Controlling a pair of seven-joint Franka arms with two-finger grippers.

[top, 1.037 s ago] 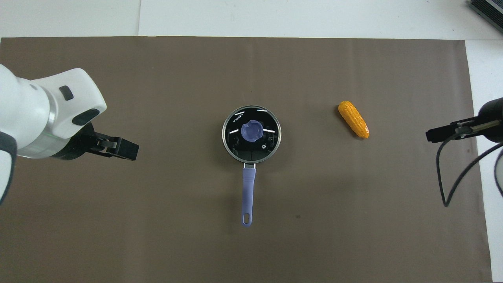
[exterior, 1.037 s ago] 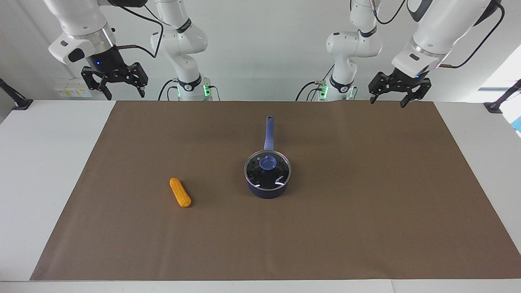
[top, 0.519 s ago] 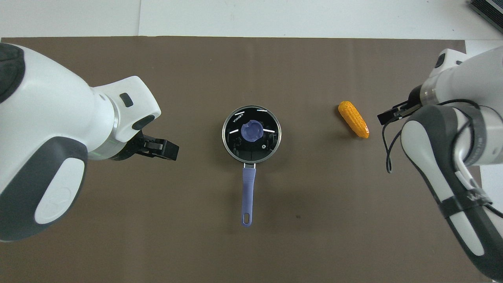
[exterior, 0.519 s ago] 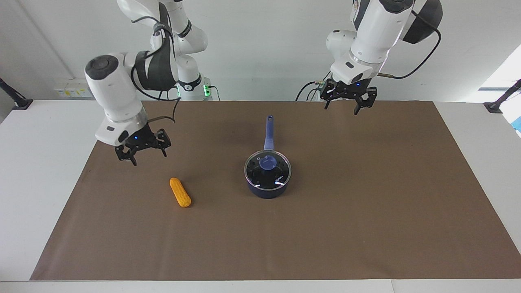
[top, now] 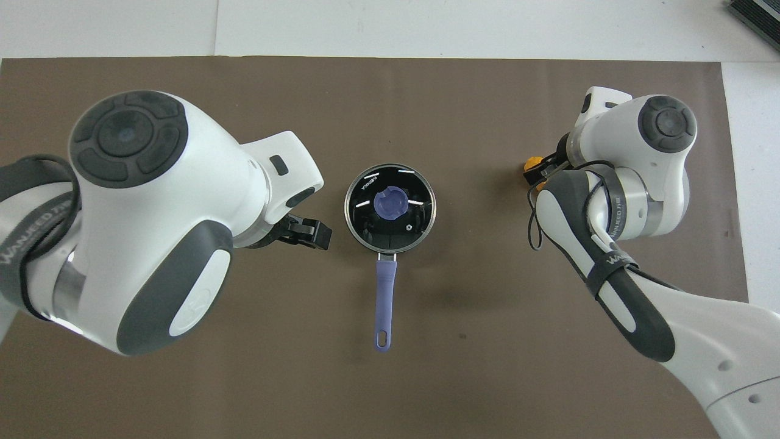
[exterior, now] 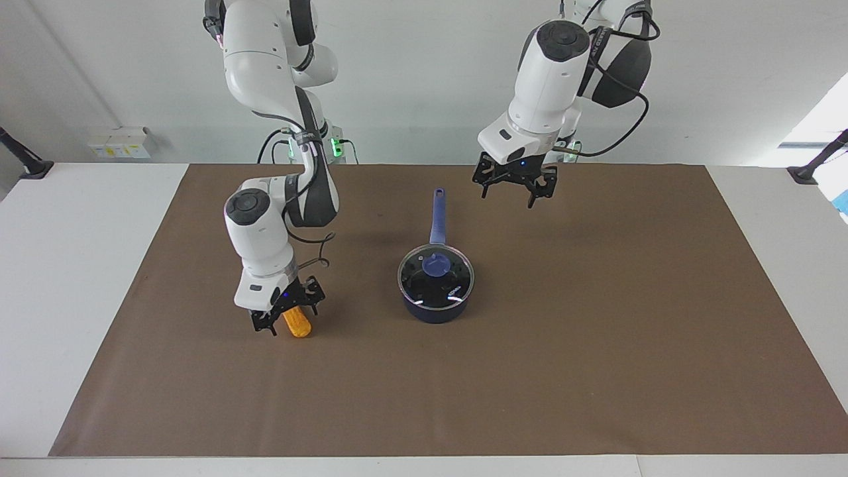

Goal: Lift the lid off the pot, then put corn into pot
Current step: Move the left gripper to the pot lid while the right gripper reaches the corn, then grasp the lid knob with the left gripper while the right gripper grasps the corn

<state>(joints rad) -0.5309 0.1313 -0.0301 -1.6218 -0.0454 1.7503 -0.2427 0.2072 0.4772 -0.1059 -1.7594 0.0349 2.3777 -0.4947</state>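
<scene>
The right claw (exterior: 283, 317) is low and open, one finger on each side of the corn (exterior: 297, 322), across its long axis. The left claw (exterior: 515, 186), open, hangs above the desk (exterior: 596, 318) beside the pot (exterior: 435, 305), lid (exterior: 435, 275) still on. One of each.

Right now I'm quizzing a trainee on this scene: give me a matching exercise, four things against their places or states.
Things:
1. lid
2. corn
3. left gripper
4. pot

Places or states:
A. up in the air beside the pot's handle
B. between the right gripper's open fingers
C. on the pot
D. on the mat, covered

Pairs: 1-C, 2-B, 3-A, 4-D
</scene>
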